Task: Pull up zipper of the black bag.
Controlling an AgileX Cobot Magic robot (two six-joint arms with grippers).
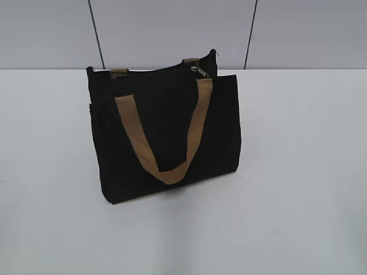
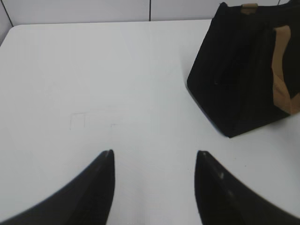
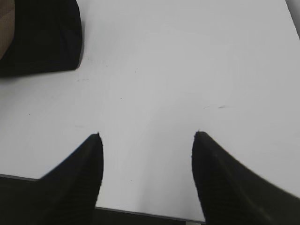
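The black bag [image 1: 163, 134] stands upright on the white table, a tan handle [image 1: 163, 137] hanging down its front. The zipper's silver pull tab [image 1: 196, 70] sits at the top edge near the right end. Neither arm shows in the exterior view. In the left wrist view the left gripper [image 2: 154, 153] is open and empty over bare table, with the bag [image 2: 239, 75] far to its upper right. In the right wrist view the right gripper [image 3: 147, 135] is open and empty near the table's front edge, with a corner of the bag [image 3: 42, 37] at upper left.
The white table [image 1: 298, 172] runs back to a grey panelled wall [image 1: 172, 28]. Its front edge [image 3: 140, 211] shows just under the right gripper. A faint pencilled rectangle [image 2: 93, 119] marks the table ahead of the left gripper.
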